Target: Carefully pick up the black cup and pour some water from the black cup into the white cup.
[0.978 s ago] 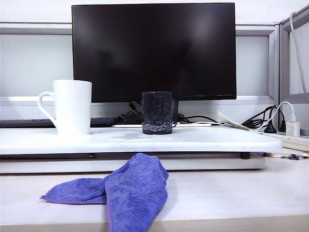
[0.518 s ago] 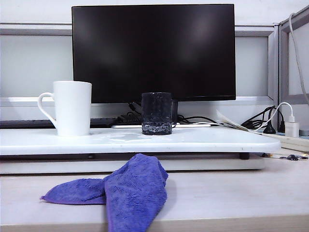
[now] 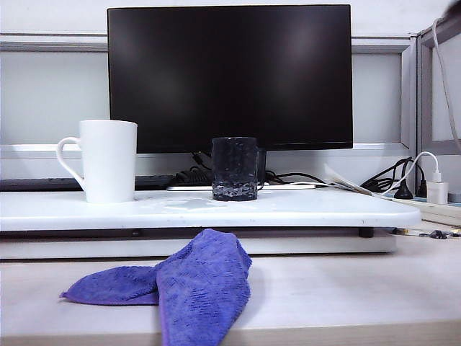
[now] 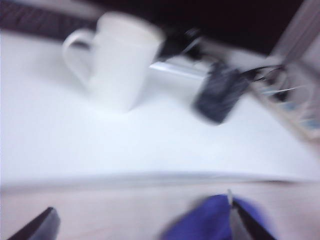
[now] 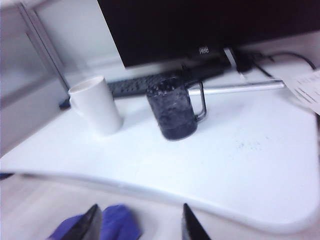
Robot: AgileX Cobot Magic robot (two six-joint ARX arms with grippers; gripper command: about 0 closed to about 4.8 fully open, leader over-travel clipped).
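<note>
The black cup (image 3: 235, 169) stands upright on the white board (image 3: 310, 209), its handle turned to the right. The taller white cup (image 3: 106, 160) stands to its left, handle pointing left. Neither gripper shows in the exterior view. In the blurred left wrist view, my left gripper (image 4: 142, 222) hangs open with nothing in it, well back from the white cup (image 4: 122, 62) and the black cup (image 4: 219, 92). In the right wrist view my right gripper (image 5: 142, 222) is open and holds nothing, over the desk in front of the board, far from the black cup (image 5: 174, 110) and the white cup (image 5: 96, 104). Some water is visible on the white board by the black cup.
A purple cloth (image 3: 189, 282) lies on the wooden desk in front of the board. A large dark monitor (image 3: 230, 76) stands behind the cups, with a keyboard (image 5: 137, 84) under it. Cables and a plugged-in charger (image 3: 435, 189) sit at the right.
In the exterior view nothing has moved: both cups and the cloth keep their places.
</note>
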